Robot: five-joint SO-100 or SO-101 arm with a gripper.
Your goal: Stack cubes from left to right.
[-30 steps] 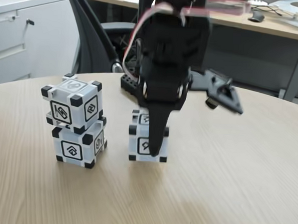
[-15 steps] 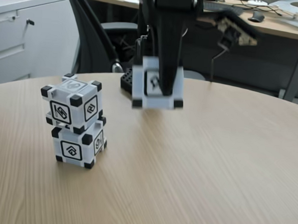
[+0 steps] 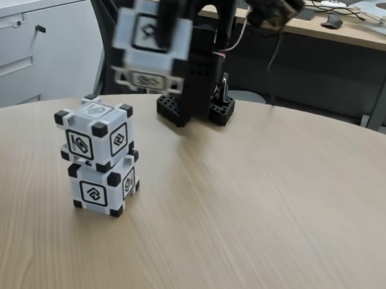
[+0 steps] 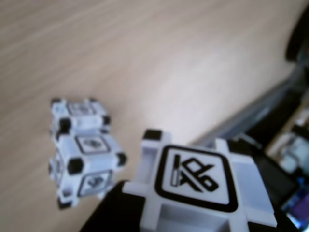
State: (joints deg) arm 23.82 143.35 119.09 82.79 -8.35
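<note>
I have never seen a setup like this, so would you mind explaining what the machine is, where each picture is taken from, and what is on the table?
This is a small black robot arm bolted to a round wooden table. Its gripper has two fingers that pinch things.

One picture comes from a fixed camera standing at the table's edge. The other comes from a camera riding on the arm's wrist, looking down past the fingers.

On the table stand two white cubes with black corners, stacked: the bottom cube and the upper cube, turned slightly askew. The wrist view shows the same stack below.

The fingers are shut on a third cube, lifted high in the air, blurred by motion. It looms close in the wrist view.
</note>
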